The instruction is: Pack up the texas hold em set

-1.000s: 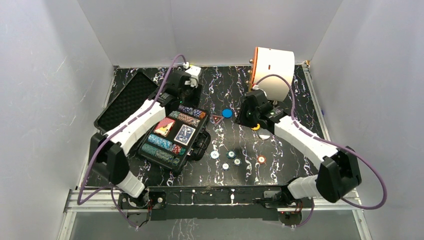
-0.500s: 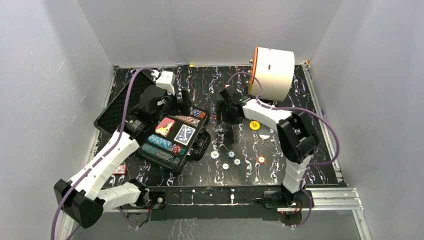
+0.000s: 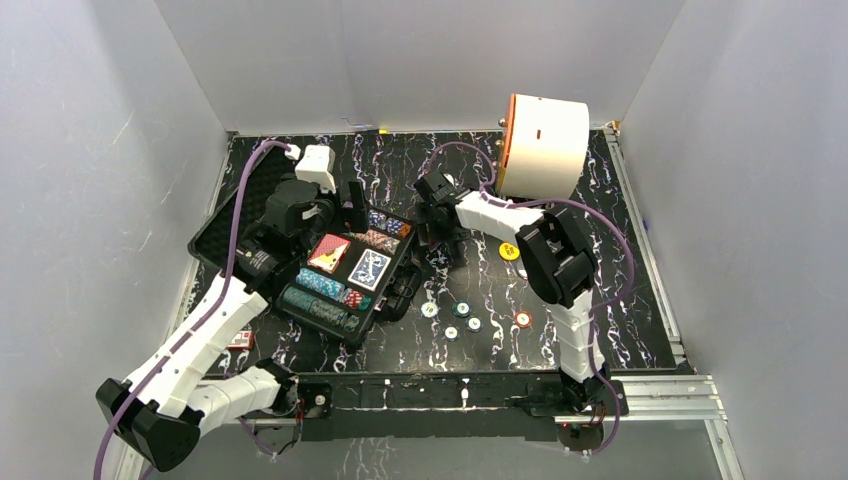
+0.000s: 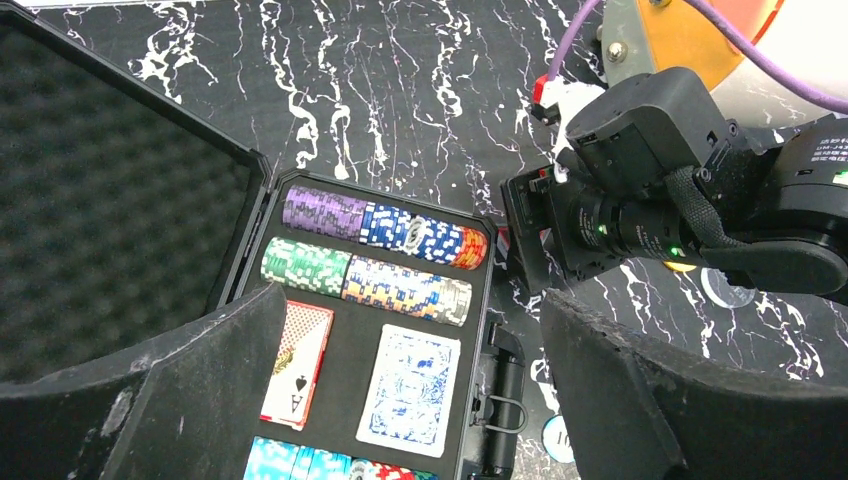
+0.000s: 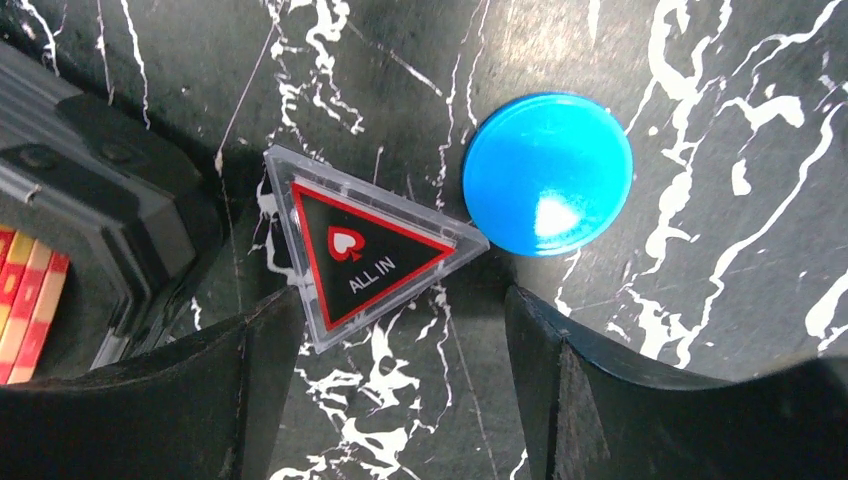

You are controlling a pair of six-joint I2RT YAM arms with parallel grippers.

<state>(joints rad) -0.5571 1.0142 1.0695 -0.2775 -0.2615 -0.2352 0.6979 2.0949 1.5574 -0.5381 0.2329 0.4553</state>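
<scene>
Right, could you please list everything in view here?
Case: one, black, open, left side.
Chip rows: several, multicoloured, in the case.
Card decks: two, red and blue, in the case.
ALL IN marker: one, black-red triangle, right of case.
Round button: one, blue, beside the marker.
Second button: one, yellow, farther right.
Loose chips: five, mixed, nearer the arms.
Cylinder: one, white, orange face, back right.
Left gripper: one, black, open above case.
Right gripper: one, black, open over marker.
</scene>
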